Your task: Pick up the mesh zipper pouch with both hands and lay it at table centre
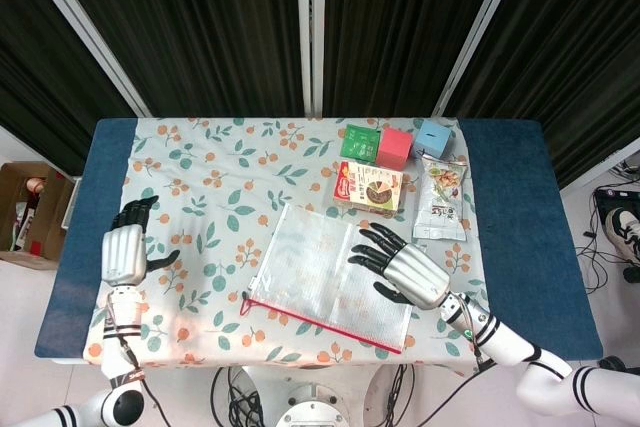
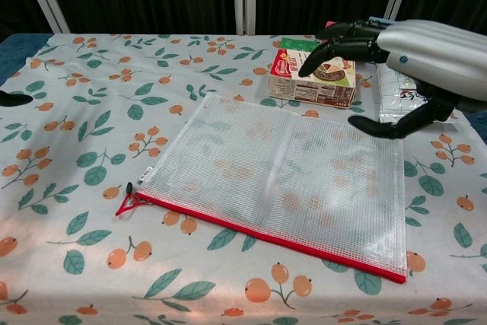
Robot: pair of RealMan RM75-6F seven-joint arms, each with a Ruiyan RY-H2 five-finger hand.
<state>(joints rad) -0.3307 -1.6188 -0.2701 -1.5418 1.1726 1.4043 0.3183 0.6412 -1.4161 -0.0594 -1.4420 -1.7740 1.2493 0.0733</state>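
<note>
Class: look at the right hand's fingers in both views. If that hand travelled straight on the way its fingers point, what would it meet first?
The right hand hovers open above the pouch, fingers pointing towards the table's left. Going straight on, it would probably pass over the pouch and then bare tablecloth. Height is unclear; if it dipped, it would meet the pouch first.

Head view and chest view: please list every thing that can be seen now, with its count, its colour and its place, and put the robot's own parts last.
mesh zipper pouch: one, clear mesh with red zipper edge, flat near table centre.
tablecloth: one, white with orange fruit and green leaves, over the blue table.
snack box: one, red and white, beyond the pouch.
green box: one, far edge.
pink box: one, right of the green box.
light blue box: one, right of the pink box.
nut bag: one, silver, right of the snack box.
cardboard box: one, brown, on the floor at left.
left hand: silver and black, near left edge, holding nothing.
right hand: silver and black, fingers spread, over the pouch's right part.
</note>
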